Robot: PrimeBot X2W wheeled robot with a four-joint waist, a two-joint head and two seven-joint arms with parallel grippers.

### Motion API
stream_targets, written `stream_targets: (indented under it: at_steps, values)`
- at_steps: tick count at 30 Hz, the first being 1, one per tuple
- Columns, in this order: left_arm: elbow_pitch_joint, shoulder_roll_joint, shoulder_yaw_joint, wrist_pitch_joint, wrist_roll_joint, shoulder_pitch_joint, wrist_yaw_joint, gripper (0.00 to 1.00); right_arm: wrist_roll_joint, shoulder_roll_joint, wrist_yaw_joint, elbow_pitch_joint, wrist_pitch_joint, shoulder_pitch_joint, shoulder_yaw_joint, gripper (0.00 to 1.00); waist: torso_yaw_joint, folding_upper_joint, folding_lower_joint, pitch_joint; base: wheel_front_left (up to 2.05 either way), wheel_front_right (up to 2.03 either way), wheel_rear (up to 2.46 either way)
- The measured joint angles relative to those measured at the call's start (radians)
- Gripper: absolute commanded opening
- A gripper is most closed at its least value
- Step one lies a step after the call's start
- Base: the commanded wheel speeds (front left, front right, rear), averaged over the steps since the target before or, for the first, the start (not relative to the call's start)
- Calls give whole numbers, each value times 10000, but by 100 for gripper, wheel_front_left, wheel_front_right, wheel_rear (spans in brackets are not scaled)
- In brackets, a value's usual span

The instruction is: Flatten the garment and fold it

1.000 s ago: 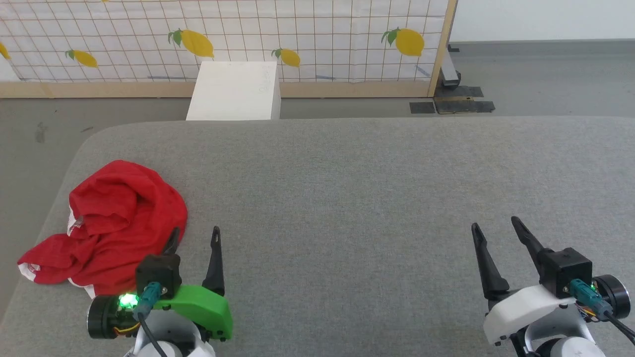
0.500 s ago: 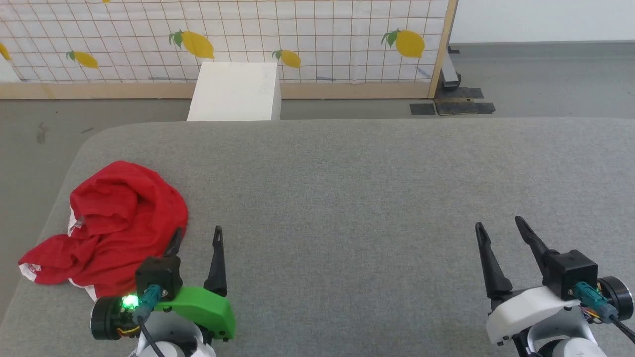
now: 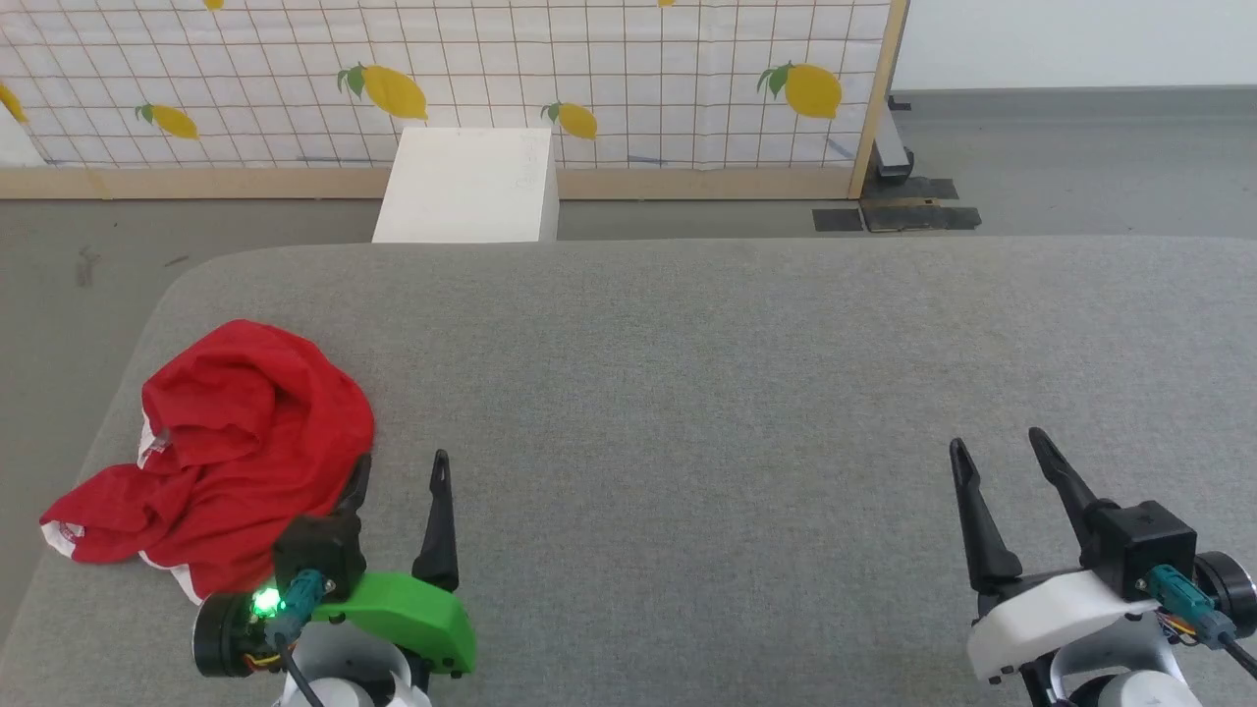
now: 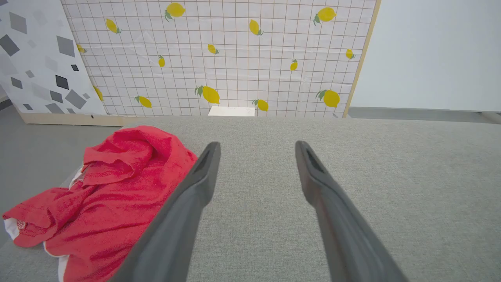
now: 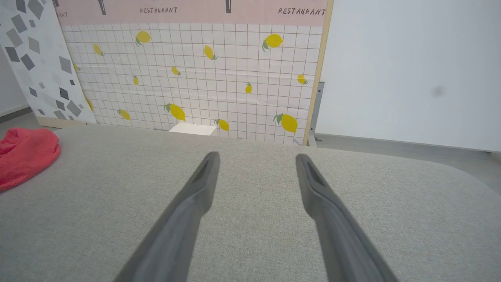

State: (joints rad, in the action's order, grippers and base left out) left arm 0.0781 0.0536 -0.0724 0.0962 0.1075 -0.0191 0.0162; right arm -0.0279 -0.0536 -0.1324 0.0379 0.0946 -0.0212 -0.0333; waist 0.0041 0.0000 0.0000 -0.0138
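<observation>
- Shorts (image 3: pixel 245 432), bright red with bits of white trim, lie in a crumpled heap near the left end of the grey cushion (image 3: pixel 687 393), close to its edge.
- Almost nothing has changed in the last second. The heap has the same lumps and folds as before, so nothing has pulled or smoothed it.
- The whole head view has slid a tiny bit, white box (image 3: pixel 466 187) and lemon wall (image 3: pixel 609 79) and all. That means the robot's head moved, not the things.
- The left gripper (image 3: pixel 403 459) has its two fingers spread wide with nothing between them. One finger sits just beside the red cloth, and I cannot tell if it touches. It may have crept a little sideways.
- The right gripper (image 3: pixel 997 441) is spread wide too and holds nothing. It hangs over bare cushion, well apart from the shorts.
- So I think the job has not really started. The shorts are not flat and not folded yet.
- My guess is that the left gripper must take hold of an edge first, because it is the near one.
</observation>
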Motion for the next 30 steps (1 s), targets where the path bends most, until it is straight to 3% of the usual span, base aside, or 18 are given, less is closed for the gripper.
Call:
stream_targets:
  at_steps: [30]
  values:
    - [504,0,58,616,497,-44,123,100,-265,2,0,268,621,-22,-86,100,257,0,0,-89,0,0,0]
